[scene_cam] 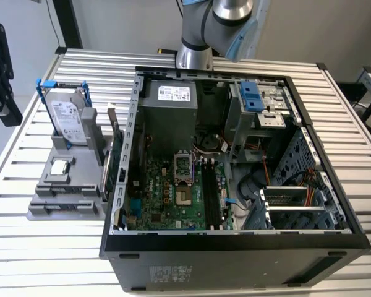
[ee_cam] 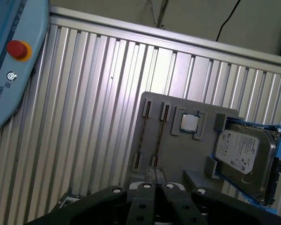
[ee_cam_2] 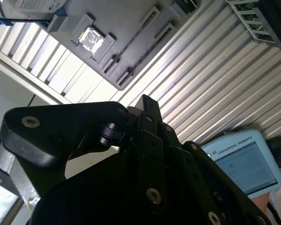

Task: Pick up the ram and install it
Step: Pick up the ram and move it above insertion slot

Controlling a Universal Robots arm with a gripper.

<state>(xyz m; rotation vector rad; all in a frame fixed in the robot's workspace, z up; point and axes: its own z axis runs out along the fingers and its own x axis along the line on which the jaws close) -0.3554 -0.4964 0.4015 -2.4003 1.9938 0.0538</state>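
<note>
The ram (ee_cam: pixel 159 136) stands on edge in its gray holder (ee_cam: pixel 178 154) by the worktop's (ee_cam: pixel 84 117) edge, easy to pinch; the end effector (ee_cam: pixel 154 173) is together and empty.

The slatted metal worktop (scene_cam: pixel 49 253) carried an open computer case (scene_cam: pixel 235 263) lying on its side. Just beside the case, toward the exterior view's left, a grey parts holder (scene_cam: pixel 65 201) rested flat on the same slats.

Matt black gripper (ee_cam: pixel 155 172), ribbed metal table (ee_cam: pixel 84 103)
</note>
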